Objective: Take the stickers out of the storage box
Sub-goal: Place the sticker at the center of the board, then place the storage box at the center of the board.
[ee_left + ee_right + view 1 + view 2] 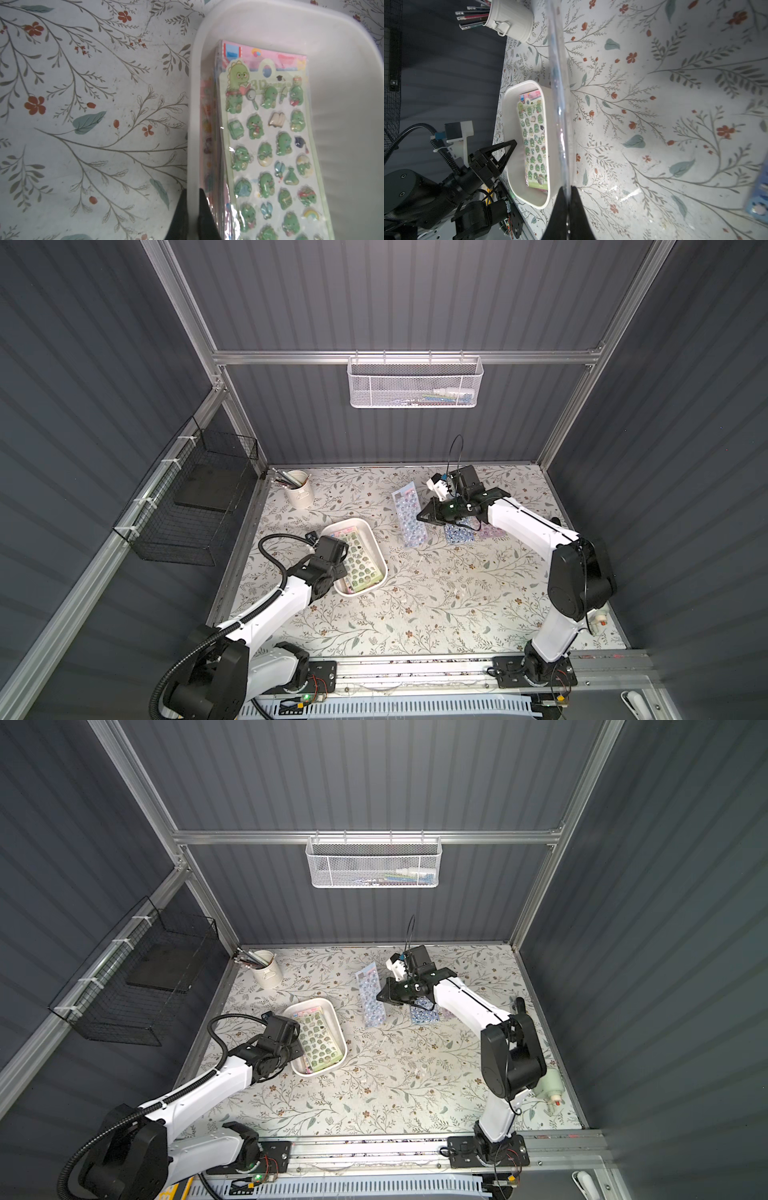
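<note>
Wrist views alone are showing the left gripper (192, 190) pinching the white storage box (196, 93) wall, the right gripper (567, 188) a glossy sticker sheet (560, 93).

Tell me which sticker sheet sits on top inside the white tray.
The green dinosaur sheet: it lies uppermost in the storage box, while the pink sheets only peek out from under it.

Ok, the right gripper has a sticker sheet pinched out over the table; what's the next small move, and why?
Probably lower and open the right gripper: its blue glossy sticker sheet is already outside the shallow white storage box, next to other sheets on the floral-covered table. The left gripper pins the box rim, and a green dinosaur sheet lies topmost inside.
</note>
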You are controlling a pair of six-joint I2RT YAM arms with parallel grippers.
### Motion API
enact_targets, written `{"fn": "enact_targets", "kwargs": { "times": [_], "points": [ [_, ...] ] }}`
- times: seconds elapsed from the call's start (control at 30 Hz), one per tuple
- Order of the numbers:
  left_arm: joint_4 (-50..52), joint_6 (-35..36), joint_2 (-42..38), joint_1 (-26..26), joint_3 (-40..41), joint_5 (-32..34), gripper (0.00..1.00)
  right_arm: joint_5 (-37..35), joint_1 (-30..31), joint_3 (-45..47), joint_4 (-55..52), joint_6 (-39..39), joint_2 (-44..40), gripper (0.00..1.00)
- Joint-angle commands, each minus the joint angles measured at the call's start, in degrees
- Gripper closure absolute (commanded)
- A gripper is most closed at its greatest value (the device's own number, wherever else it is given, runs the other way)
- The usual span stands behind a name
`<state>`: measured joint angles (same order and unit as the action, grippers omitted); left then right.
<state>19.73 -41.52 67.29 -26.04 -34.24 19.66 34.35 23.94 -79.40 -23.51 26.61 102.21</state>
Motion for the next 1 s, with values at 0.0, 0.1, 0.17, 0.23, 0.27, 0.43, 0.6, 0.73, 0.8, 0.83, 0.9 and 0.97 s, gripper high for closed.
{"fn": "enact_targets", "kwargs": {
  "times": [0.0, 0.1, 0.17, 0.23, 0.27, 0.43, 0.6, 0.73, 0.8, 0.83, 0.9, 0.97],
  "points": [
    [0.0, 3.0, 0.7, 0.3, -2.3, -2.0, 1.00, 2.5, -2.1, 0.5, 0.9, 0.2, 3.1, 0.94],
    [-0.7, 3.9, 1.8, 0.3, -2.6, -3.4, 1.00, 3.7, -3.8, -0.5, 2.7, 0.3, 6.9, 0.94],
    [-1.1, 4.5, 2.9, 0.3, -2.9, -4.3, 1.00, 3.7, -4.6, -1.3, 3.1, 0.5, 9.0, 0.94],
    [-1.1, 4.8, 3.8, 0.3, -3.1, -4.9, 1.00, 3.8, -5.3, -2.0, 3.7, 0.9, 10.8, 0.94],
    [-1.3, 4.9, 4.3, 0.3, -3.1, -5.1, 1.00, 3.8, -5.6, -2.5, 3.9, 1.1, 11.7, 0.94],
    [-1.8, 5.1, 5.3, 0.3, -3.1, -5.3, 1.00, 3.1, -6.8, -4.9, 3.5, 1.0, 15.9, 0.94],
    [-1.7, 5.7, 5.9, 0.3, -3.7, -5.1, 1.00, 0.7, -7.7, -7.8, -0.2, -1.0, 19.4, 0.94],
    [-1.7, 5.8, 6.7, 0.3, -4.1, -4.7, 1.00, -0.3, -8.7, -9.1, -1.7, -2.0, 21.5, 0.92],
    [-1.8, 5.9, 7.3, 0.4, -4.3, -4.8, 1.00, -0.8, -9.0, -10.0, -2.8, -3.1, 22.4, 0.91],
    [-1.8, 6.0, 7.5, 0.3, -4.5, -4.7, 1.00, -1.4, -9.1, -10.7, -3.8, -3.8, 22.9, 0.91],
    [-1.7, 6.1, 7.8, 0.3, -4.6, -4.7, 1.00, -2.6, -9.3, -11.6, -5.6, -4.9, 23.7, 0.90],
    [-1.8, 6.2, 7.8, 0.3, -4.5, -4.6, 1.00, -3.4, -9.5, -12.3, -7.0, -5.9, 24.2, 0.89]
  ]
}}
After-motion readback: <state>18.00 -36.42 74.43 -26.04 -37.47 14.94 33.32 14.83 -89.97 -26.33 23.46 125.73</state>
